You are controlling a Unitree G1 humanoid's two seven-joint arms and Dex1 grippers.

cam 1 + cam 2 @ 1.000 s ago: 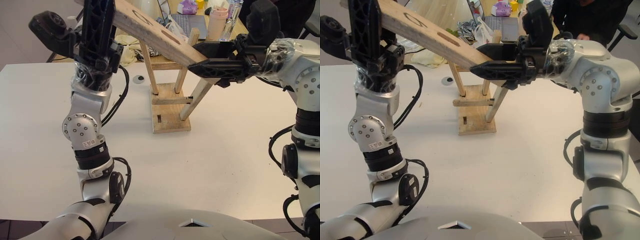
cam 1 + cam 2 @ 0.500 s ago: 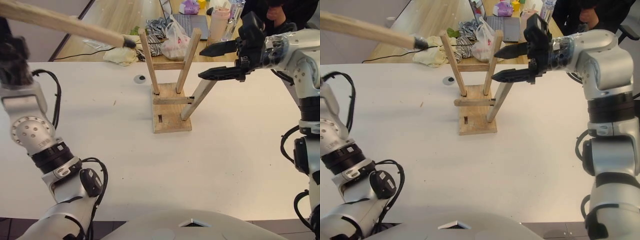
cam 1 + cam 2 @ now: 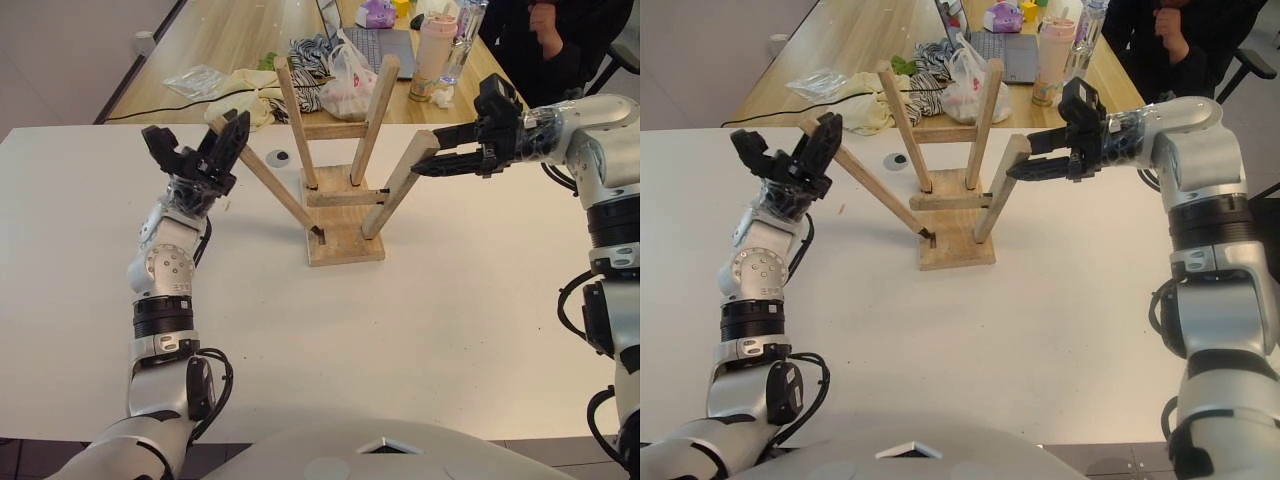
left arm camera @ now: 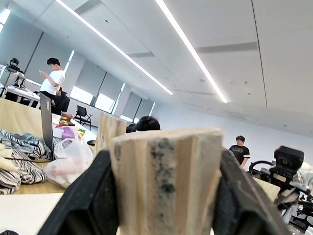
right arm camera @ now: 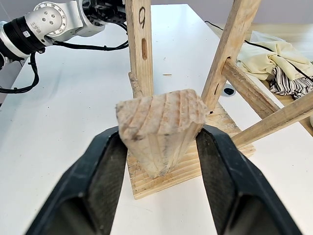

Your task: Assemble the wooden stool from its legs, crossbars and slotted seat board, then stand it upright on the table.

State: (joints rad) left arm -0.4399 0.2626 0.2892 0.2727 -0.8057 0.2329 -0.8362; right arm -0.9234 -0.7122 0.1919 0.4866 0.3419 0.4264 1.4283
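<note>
Pale raw wood makes up every part. The slotted seat board (image 3: 345, 245) lies flat on the white worktop (image 3: 400, 330), close to the far edge and about midway along it. Two upright legs (image 3: 297, 120) stand in the board, tied by an upper crossbar (image 3: 330, 130), and a lower crossbar (image 3: 345, 198) is joined to the right slanted leg.

The left fingers (image 4: 93, 196) pinch the top end of the left slanted leg (image 3: 270, 185), whose foot meets a dark slot in the board. The right fingers (image 5: 105, 171) clamp the top of the right slanted leg (image 3: 398, 195), which leans in from the other side.

The step in hand looks like seating the left leg. It should probably be swung nearer upright about its foot before any push, then pressed along its own length. A sideways shove could lever the board up or rack the legs already standing. Working one leg while the other steadies the frame seems wise.

The legs are square in section, with rough sawn ends showing ridged grain, and the left end carries a dark smudge. Unfinished wood should grip well between the smooth black fingers, but it may bind in a tight slot.
</note>
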